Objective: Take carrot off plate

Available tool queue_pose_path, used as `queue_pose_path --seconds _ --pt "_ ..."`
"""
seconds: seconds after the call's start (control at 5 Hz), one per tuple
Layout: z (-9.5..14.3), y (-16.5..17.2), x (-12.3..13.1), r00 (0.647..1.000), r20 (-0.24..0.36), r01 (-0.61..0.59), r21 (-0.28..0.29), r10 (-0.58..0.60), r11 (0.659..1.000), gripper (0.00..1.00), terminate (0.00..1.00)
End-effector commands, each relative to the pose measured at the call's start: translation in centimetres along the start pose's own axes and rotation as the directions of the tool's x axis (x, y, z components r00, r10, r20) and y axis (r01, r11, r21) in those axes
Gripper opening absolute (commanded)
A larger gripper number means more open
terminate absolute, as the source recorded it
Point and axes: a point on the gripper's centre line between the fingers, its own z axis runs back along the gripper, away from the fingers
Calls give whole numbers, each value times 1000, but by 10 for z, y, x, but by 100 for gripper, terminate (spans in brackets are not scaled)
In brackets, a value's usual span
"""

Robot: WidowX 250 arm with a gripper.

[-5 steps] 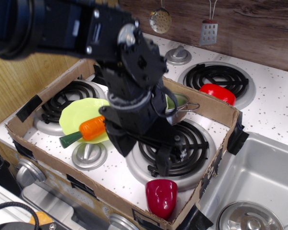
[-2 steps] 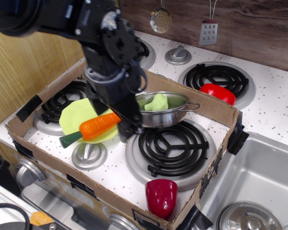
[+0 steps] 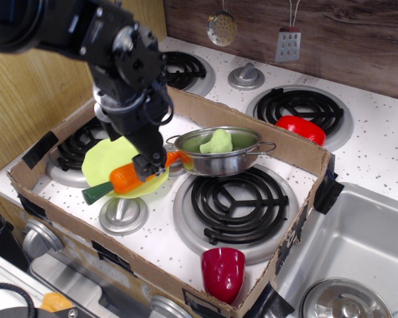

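The orange carrot (image 3: 124, 179) lies across the near right rim of the lime-green plate (image 3: 103, 158), with its dark green stem end (image 3: 95, 193) pointing to the front left off the plate. My gripper (image 3: 148, 165) is over the middle of the carrot. One black finger (image 3: 144, 166) stands in front of it and orange shows on both sides of that finger. The other finger is above the plate, up and left of the first. The jaws look spread above the carrot, which still rests on the plate.
A steel pan (image 3: 219, 156) holding a pale green toy vegetable (image 3: 218, 140) sits just right of the gripper. A cardboard wall (image 3: 278, 142) rings the stove top. A red cup (image 3: 223, 271) stands at the front and a red object (image 3: 300, 128) lies on the back right burner.
My arm has swung left from over the front right burner to the plate and come over the carrot. The carrot has not moved.
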Motion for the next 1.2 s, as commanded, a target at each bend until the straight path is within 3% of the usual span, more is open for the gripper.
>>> queue_pose_path --seconds 0.0,0.2,0.8,1.0 --pt "-16 14 -10 999 48 12 27 -13 1000 100 0" --pt "-25 19 -14 999 41 32 -19 -31 999 100 0" --pt "-46 22 -19 997 68 30 -68 -26 997 100 0" --pt "-47 24 -17 997 71 27 -68 -22 997 0 0"
